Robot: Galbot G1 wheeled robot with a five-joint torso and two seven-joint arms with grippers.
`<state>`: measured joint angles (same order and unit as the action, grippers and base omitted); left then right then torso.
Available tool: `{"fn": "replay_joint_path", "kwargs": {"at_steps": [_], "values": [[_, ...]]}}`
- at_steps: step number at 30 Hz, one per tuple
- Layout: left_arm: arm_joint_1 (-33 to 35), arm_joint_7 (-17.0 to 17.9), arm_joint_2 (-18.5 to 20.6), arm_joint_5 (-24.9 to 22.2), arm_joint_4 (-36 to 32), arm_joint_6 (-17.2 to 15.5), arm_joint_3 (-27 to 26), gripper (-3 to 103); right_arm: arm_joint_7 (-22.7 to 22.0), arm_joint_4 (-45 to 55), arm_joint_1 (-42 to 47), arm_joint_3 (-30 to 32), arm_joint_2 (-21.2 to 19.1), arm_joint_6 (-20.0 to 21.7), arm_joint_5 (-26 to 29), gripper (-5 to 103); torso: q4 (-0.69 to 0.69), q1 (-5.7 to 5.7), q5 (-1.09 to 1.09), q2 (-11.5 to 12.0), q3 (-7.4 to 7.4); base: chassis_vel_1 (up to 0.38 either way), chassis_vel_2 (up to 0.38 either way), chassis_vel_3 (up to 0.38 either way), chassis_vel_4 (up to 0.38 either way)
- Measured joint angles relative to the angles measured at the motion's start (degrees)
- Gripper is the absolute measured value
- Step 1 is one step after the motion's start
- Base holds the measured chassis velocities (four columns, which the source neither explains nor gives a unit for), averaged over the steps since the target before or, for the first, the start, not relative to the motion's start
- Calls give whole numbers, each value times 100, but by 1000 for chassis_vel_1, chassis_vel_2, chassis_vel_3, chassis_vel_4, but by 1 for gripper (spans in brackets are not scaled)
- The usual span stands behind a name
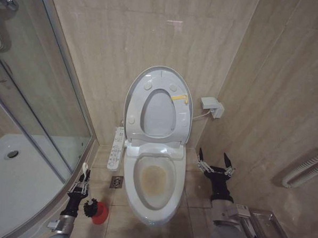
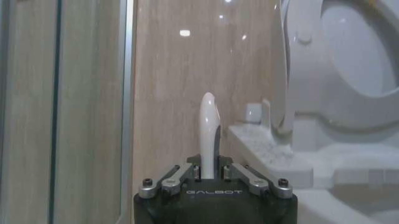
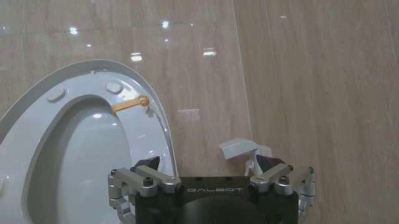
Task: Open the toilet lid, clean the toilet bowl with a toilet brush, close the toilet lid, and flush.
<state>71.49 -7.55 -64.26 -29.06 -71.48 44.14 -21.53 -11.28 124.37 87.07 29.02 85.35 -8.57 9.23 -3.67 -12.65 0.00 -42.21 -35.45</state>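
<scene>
Lid [image 1: 160, 76] raised; left gripper [image 1: 84, 174] clamps brush [image 1: 90, 206] handle at holder [image 1: 99, 212]; right gripper [image 1: 214, 163] spread, empty. Scrubbing bowl [image 1: 154, 183] requires lifting brush across.

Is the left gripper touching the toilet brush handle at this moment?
Touching. The left wrist view shows the left gripper closed on the white handle of the toilet brush, which stands up between its fingers.
</scene>
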Motion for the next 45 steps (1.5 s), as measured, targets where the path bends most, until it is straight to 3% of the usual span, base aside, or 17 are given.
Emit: {"fn": "replay_joint_path", "kwargs": {"at_steps": [10, 22, 45], "values": [[-938, -633, -90, -98, 1424, 270, 208, 17, 0, 0, 0, 0, 0, 0, 0, 100, 0, 0, 0, 0, 0, 0, 0, 0, 0], [-1493, -1133, -331, -192, 2214, 276, 304, 17, 0, 0, 0, -1, 0, 0, 0, 100, 1, 0, 0, 0, 0, 0, 0, 0, 0], [-1845, -1422, -543, -133, 3029, 267, 326, 17, 0, 0, 0, 0, 0, 0, 0, 100, 0, 0, 0, 0, 0, 0, 0, 0, 0]]}}
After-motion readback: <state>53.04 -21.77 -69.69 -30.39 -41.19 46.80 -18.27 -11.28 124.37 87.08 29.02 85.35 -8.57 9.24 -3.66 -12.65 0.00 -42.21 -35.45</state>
